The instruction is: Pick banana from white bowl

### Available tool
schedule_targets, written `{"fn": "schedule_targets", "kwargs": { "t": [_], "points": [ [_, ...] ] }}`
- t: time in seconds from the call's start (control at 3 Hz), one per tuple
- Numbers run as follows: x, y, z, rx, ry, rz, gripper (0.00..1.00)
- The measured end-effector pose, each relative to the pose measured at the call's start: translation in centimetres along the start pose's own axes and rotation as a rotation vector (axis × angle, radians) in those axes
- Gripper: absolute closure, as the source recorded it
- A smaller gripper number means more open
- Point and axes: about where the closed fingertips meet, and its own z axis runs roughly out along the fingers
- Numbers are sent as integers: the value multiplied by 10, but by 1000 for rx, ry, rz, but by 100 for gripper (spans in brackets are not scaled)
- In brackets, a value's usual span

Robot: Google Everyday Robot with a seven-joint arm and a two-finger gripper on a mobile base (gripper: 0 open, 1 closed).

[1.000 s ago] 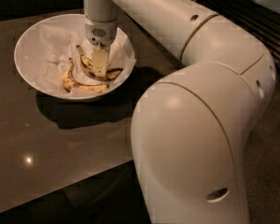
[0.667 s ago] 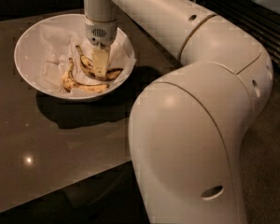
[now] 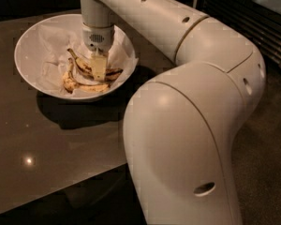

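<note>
Nearest stands the bulky, rounded cream-white arm housing (image 3: pixel 187 153). It has crept a little to the left since a moment ago, and little else has changed. Beside it spreads the dark, glossy brown tabletop (image 3: pixel 42 158), with one small glint of light on it.

Further back on that table sits the wide, shallow round white bowl (image 3: pixel 22 46), lined with crumpled white paper (image 3: pixel 51 46) and in the same spot as before. The arm's slim cream two-finger gripper (image 3: pixel 99 68) points straight down into the bowl's right half, a little lower than it was. Whether it is wide, narrow or has hold of anything cannot be told from this side.

The thick, overripe yellow banana with heavy brown blotches (image 3: pixel 82 65) lies in the bowl on the paper. It has shifted slightly. Its long stem reaches up and to the left, and its body runs down and to the right, passing behind the gripper's tip to a blackened end (this end shows just right of the tool). Just in front of it lies a thinner, paler yellow banana (image 3: pixel 86 87) — curved and nearer the bowl's front wall.

Farthest back, at upper right, is a dark slatted surface (image 3: pixel 253 27).
</note>
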Motion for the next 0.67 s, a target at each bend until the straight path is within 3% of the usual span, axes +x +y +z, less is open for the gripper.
{"fn": "schedule_targets", "kwargs": {
  "t": [0.67],
  "points": [
    [-4, 2, 6, -11, 8, -13, 99]
  ]
}}
